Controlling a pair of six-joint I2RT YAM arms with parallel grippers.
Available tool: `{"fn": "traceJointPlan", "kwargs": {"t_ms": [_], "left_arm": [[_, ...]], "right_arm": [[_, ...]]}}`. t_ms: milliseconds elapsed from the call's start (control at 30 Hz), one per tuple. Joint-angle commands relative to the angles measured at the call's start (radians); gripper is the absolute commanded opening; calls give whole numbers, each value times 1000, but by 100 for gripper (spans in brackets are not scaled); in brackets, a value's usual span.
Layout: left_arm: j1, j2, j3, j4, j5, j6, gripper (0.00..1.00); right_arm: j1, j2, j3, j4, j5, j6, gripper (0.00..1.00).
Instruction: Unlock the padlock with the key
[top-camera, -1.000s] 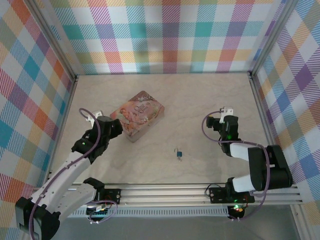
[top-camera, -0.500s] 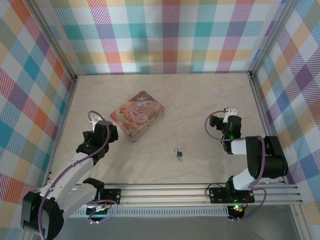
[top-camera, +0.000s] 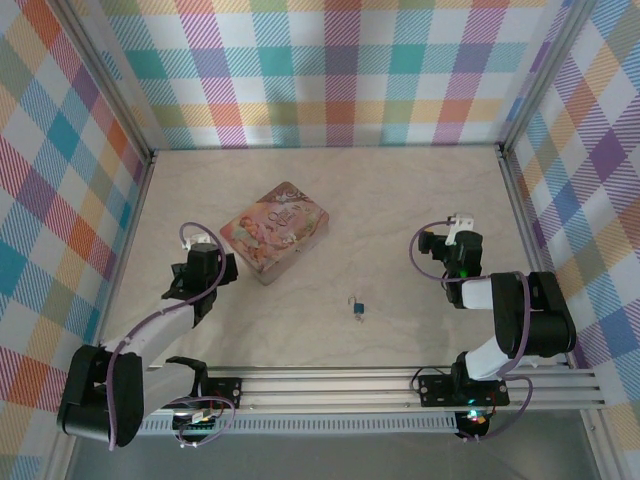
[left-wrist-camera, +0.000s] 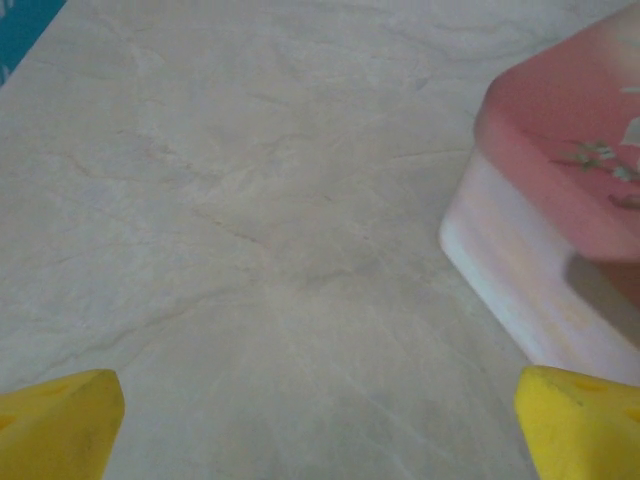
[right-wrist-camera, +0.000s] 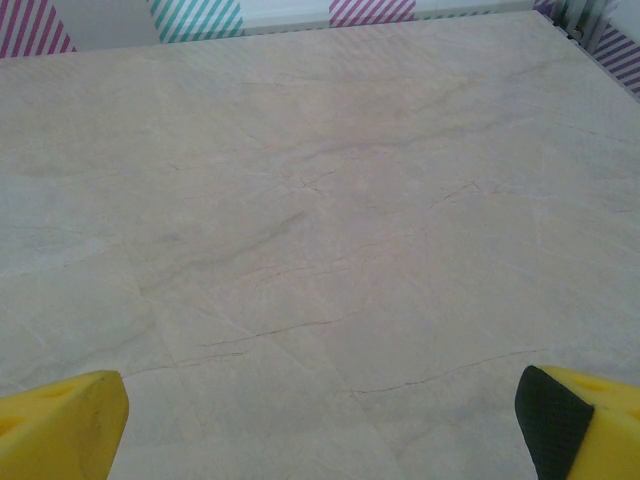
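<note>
The tiny blue padlock (top-camera: 357, 308) with its thin silvery shackle lies on the table near the front middle, between the two arms; I cannot make out the key apart from it. My left gripper (top-camera: 203, 262) sits low at the left, just left of the pink tin, well apart from the padlock. Its yellow fingertips (left-wrist-camera: 60, 425) stand wide apart with only bare table between them. My right gripper (top-camera: 455, 243) rests at the right, also open, its yellow fingertips (right-wrist-camera: 62, 425) spread over bare table.
The pink illustrated tin box (top-camera: 275, 231) stands left of centre; its corner (left-wrist-camera: 560, 230) is close on the right of my left fingers. Plaid walls (top-camera: 330, 70) enclose the table on three sides. A metal rail (top-camera: 400, 385) runs along the front edge.
My left arm has drawn back and folded down toward its base, moving the gripper slightly nearer the front. The right arm also settled back a second ago and has since held still.
</note>
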Motion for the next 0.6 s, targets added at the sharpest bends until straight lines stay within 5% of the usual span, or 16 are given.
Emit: {"fn": "traceJointPlan", "kwargs": {"t_ms": [0, 567], "left_arm": [[17, 30, -16, 172, 55, 47, 100], [44, 273, 20, 544, 149, 124, 100]], "right_arm": [[-6, 1, 9, 39, -15, 11, 100], [-6, 1, 8, 39, -15, 11, 100]]}}
